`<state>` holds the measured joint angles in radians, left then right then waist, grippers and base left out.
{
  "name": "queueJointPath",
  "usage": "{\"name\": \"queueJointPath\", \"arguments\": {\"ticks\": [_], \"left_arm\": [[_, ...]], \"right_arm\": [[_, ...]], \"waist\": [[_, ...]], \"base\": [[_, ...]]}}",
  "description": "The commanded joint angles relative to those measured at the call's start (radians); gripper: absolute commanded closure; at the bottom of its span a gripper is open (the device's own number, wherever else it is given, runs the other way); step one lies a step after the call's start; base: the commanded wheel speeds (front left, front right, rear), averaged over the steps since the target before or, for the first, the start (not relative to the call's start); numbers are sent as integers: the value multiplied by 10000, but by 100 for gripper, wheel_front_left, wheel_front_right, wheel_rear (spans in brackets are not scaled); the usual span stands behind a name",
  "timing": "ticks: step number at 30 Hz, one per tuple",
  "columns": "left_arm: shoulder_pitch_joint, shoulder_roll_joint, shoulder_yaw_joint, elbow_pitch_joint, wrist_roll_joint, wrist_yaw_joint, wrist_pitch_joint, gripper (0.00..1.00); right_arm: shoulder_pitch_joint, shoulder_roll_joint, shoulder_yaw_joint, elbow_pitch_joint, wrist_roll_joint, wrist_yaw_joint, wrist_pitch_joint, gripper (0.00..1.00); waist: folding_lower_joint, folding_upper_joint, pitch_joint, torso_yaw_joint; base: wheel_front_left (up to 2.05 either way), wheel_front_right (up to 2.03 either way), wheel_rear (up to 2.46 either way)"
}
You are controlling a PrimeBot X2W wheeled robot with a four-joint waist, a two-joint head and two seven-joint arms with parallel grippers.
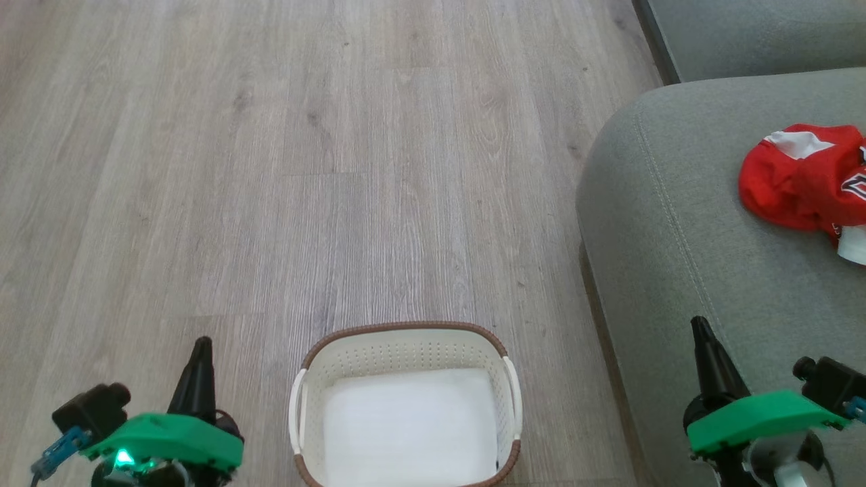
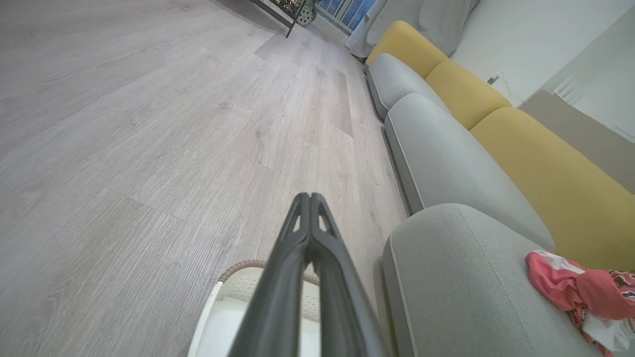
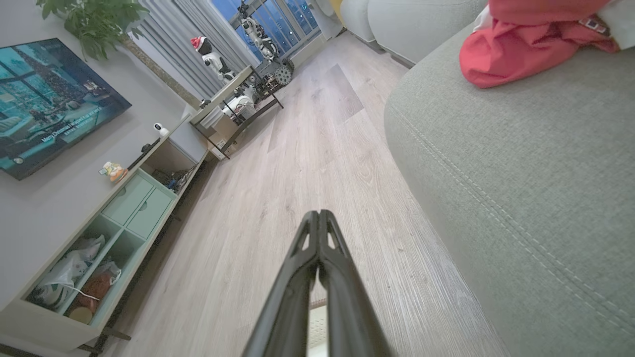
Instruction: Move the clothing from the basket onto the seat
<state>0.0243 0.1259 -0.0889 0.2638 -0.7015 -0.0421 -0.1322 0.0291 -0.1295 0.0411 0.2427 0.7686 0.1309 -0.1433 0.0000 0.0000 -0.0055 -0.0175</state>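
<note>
On plank flooring (image 1: pixel 270 169) by the seat (image 1: pixel 676 237) (clothing (image 1: pixel 798 179) atop) sits the basket (image 1: pixel 406 348); left hand (image 1: pixel 201 345) and right hand (image 1: pixel 697 326) closed, empty.

Clothing (image 1: pixel 798 179), seemingly bunched, lies on seat (image 1: pixel 676 243).

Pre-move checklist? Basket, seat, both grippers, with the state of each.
1. Clothing out of the basket: ok. The white pad lies bare in it, though the frame cuts off its near end.
2. Clothing on the seat: ok. The red heap lies well in from the rounded edge.
3. All of the clothing resting on the seat: cannot tell, as its right side runs out of the head view.
4. Left gripper free: ok, shut and holding nothing.
5. Right gripper free: ok, shut and holding nothing.
</note>
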Motion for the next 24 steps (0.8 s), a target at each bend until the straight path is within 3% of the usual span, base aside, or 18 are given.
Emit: {"name": "queueJointPath", "arguments": {"ticks": [1,24], "left_arm": [[-574,57,239,-289,-251,-73,46,100],[-789,-176,754,-258,-2774,-306,738,100]], "right_arm": [[-570,-7,-27,-276,238,1,55,100],[-795,190,-419,-193,2611,0,739,100]], "waist": [[0,0,1,2],[0,0,25,52]], "base": [[0,0,0],[0,0,0]]}}
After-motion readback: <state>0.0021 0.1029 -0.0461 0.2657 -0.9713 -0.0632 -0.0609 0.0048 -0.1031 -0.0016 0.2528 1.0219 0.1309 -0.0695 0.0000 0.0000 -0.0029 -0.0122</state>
